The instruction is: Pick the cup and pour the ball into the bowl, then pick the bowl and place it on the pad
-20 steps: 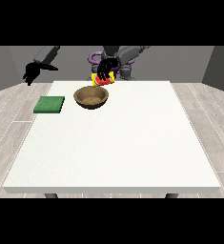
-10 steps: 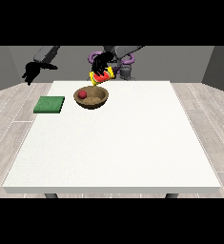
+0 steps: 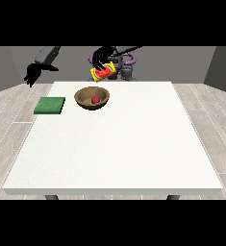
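Observation:
A brown wooden bowl [image 3: 84,104] stands at the far left of the white table [image 3: 124,144], and a small red ball [image 3: 94,100] lies inside it. Just above and behind the bowl hangs a yellow and red cup [image 3: 104,72], tipped on its side with its mouth towards the bowl. The hand at the view's right [image 3: 103,56] is shut on the cup from above. A flat green pad [image 3: 50,105] lies to the left of the bowl. The hand at the view's left [image 3: 32,74] hovers off the table's far left corner, open and holding nothing.
The robot's torso [image 3: 126,67] stands behind the table's far edge. The arm at the view's right reaches across over the bowl. Wooden floor surrounds the table.
The cup tipped over the bowl and the red ball dropped out of it; the ball now rests in the bowl's middle. The hand at the view's left has stayed put.

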You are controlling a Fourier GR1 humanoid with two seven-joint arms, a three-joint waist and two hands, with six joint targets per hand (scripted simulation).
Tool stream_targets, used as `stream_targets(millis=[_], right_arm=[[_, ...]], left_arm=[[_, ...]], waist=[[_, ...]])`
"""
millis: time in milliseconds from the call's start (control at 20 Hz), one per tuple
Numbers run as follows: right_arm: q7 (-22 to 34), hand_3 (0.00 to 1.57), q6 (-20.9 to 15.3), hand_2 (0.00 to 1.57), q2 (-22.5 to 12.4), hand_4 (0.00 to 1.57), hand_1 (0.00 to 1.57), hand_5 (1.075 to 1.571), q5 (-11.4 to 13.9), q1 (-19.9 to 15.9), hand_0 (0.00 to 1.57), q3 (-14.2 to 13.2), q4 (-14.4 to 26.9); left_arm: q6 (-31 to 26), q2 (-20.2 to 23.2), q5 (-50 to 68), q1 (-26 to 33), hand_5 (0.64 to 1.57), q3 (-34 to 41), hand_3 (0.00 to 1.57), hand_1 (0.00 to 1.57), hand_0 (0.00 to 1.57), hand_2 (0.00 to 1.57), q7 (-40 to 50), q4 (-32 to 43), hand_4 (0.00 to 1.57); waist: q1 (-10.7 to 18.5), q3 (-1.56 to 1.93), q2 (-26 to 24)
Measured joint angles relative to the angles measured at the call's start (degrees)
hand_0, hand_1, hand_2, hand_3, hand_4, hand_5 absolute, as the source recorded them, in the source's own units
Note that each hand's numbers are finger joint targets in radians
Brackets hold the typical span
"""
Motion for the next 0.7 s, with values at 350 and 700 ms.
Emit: stream_targets(millis=[350,700], right_arm=[[2.03,0.0,-1.23,0.0,1.79,0.46,0.0,1.557,-0.85,1.65,0.0,-0.25,0.25],[2.46,0.0,-3.87,0.0,3.1,0.22,0.0,1.565,-1.8,0.44,0.0,-1.01,-1.33]], left_arm=[[8.98,2.43,10.72,5.53,1.57,12.93,1.57,0.4,0.4,1.57,-1.01,-6.22,1.0],[16.49,4.96,29.41,12.19,1.546,27.59,1.24,1.24,1.24,1.57,-8.74,-10.74,0.91]], waist=[[4.13,-0.17,-0.63],[8.06,-0.3,3.94]])
